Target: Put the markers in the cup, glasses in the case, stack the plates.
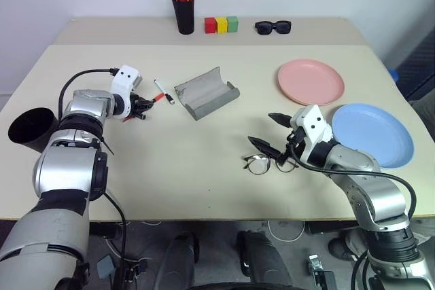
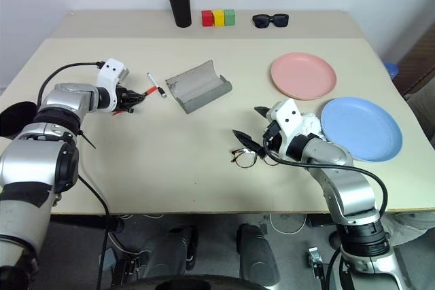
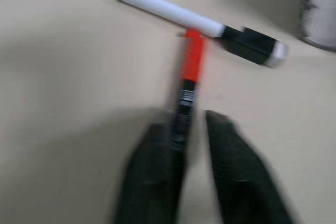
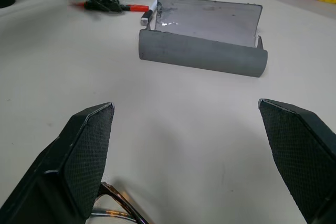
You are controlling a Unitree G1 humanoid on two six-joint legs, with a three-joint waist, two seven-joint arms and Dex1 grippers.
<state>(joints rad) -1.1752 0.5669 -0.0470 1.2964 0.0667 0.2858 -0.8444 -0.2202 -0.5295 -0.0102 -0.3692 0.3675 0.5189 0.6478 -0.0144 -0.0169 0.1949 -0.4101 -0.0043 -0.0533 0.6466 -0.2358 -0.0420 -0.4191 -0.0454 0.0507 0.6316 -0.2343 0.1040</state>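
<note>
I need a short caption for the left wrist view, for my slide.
Left gripper closing on the red-orange marker, whose tip meets the white marker lying crosswise on the table.

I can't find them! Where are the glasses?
The glasses lie in the table's near half, on the right side, just under the open right gripper, not far from the blue plate.

Open table [image 1: 170, 161] between case [image 1: 206, 92], glasses [image 1: 262, 164]

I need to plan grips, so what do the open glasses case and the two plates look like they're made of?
Case: grey, matte, felt-like covering, apparently over a stiff curved shell. Pink plate and blue plate: probably smooth plastic, judging by their uniform colour and soft sheen.
</note>
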